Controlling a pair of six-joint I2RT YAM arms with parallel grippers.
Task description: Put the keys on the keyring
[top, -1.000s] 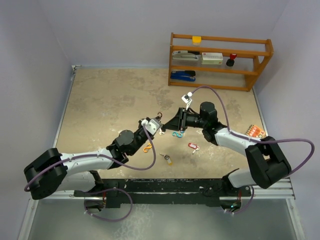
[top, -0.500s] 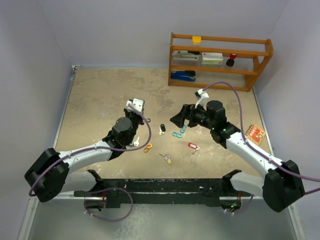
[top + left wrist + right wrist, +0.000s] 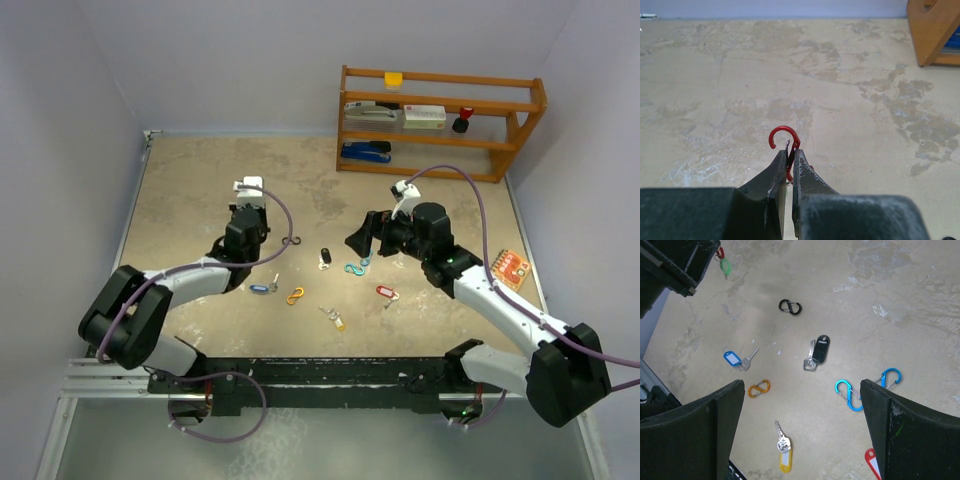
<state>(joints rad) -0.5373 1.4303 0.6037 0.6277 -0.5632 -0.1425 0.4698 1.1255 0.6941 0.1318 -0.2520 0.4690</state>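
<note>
Nearest the bottom of the overhead frame, the yellow key point(image 3: 337, 320), the red key point(image 3: 385, 292) and the blue key point(image 3: 262, 288) are lying loose on the bench point(image 3: 200, 190), with an orange clip point(image 3: 295, 296) between blue and yellow. Just beyond them, the black key point(image 3: 325, 258) and a pair of blue clips point(image 3: 353, 268) are waiting too.

A second ago both arms were crowding together over this spot; now they are standing well apart. The left arm point(image 3: 190, 275) is swinging away toward the upper left, its jaws clenched on a red clip point(image 3: 785, 137). In the right wrist view, what looks like a green tag point(image 3: 726, 266) is dangling beneath that clip. The right arm point(image 3: 480, 290) is holding still on the right, its jaws spread wide and grasping nothing. That is suggesting one key is already threaded and four are still needing pickup.

The near rail point(image 3: 400, 365) is sitting close below the yellow key, so a low approach there is looking tight. A black clip point(image 3: 790, 307) is lying alone above the black key in the right wrist view. Farther off, the left half of the bench is lying bare to its far edge, while the wooden shelf point(image 3: 440, 125) is closing in the upper right corner.
</note>
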